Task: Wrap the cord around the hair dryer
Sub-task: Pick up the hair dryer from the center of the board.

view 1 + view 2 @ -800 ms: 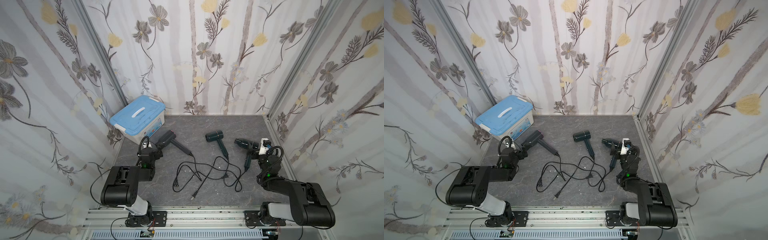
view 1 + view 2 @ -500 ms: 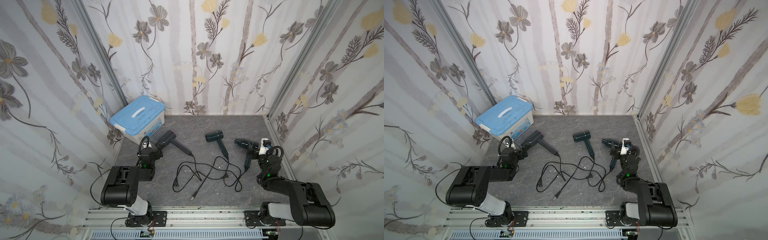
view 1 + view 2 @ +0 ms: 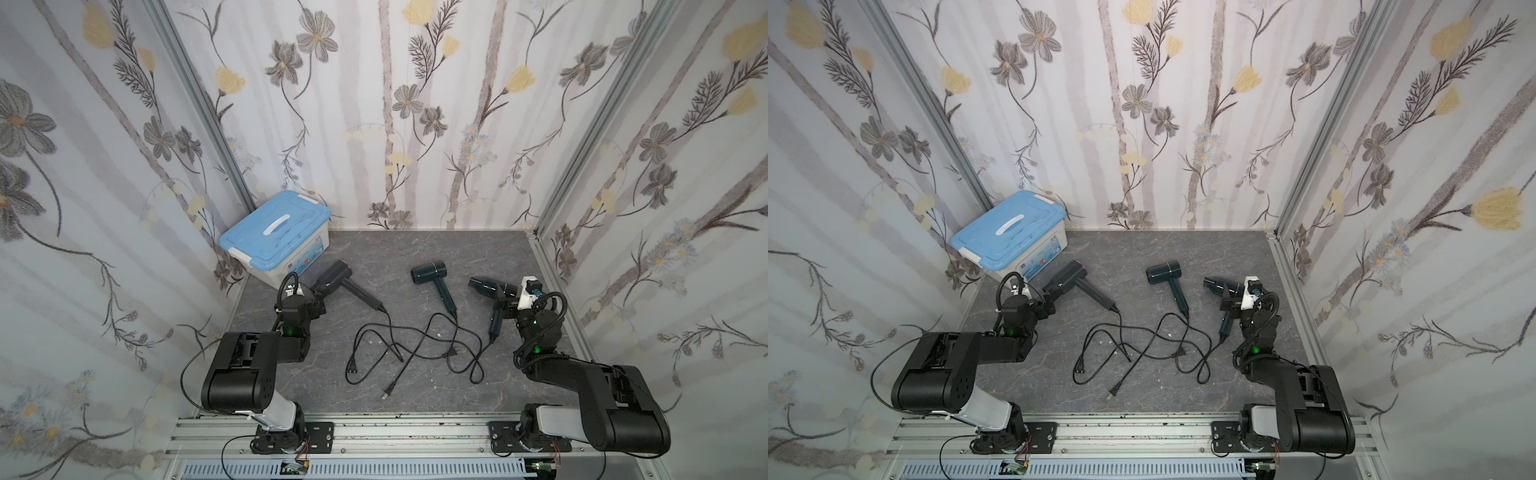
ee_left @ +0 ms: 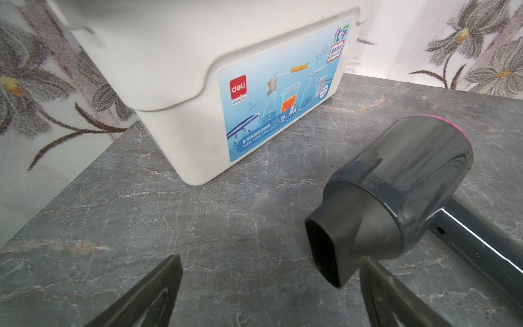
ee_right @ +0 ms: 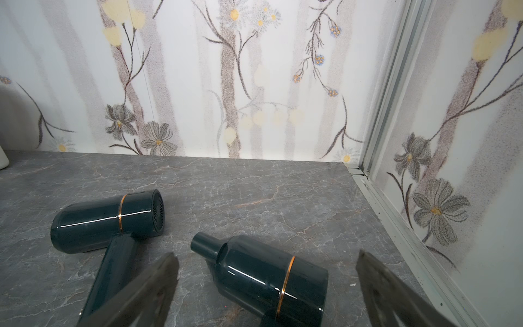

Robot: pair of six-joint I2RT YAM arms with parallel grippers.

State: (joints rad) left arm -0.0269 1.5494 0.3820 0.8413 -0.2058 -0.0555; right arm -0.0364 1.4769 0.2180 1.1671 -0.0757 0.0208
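Nothing is shifting over the last second. Both arms are keeping the same low pose and the cords are lying in the same loops, so by my reading the wrapping is not yet starting.

In the far left corner of the grey marbled worktop (image 3: 415, 249), the blue-lidded storage box (image 3: 274, 237) is sitting against the wall. Just in front of it the left gripper (image 4: 270, 260) is hovering low with its jaws spread wide and clamping nothing. The grey hair dryer (image 3: 332, 280), pink-ringed, is lying on its side near the left edge. Its flat nozzle is pointing into the gap, close to one finger (image 4: 390, 297); I cannot tell whether they are touching.

Toward the middle and the near edge the black cords (image 3: 415, 336) are trailing from the handles and crossing in a loose tangle, with the plugs (image 3: 352, 368) lying free. None is going around any dryer.

The dark teal hair dryer (image 3: 428, 272) is lying mid-worktop toward the far edge, well apart from both grippers. Near the right edge the nozzled teal hair dryer (image 3: 486, 286) is lying just beneath the right gripper (image 5: 267, 254). That gripper's jaws are likewise standing fully apart, with the barrel showing between them in the right wrist view, ungripped.

Each arm seems to be waiting over a dryer for a first grasp. The crossed cords will probably need separating before any one of them winds cleanly.
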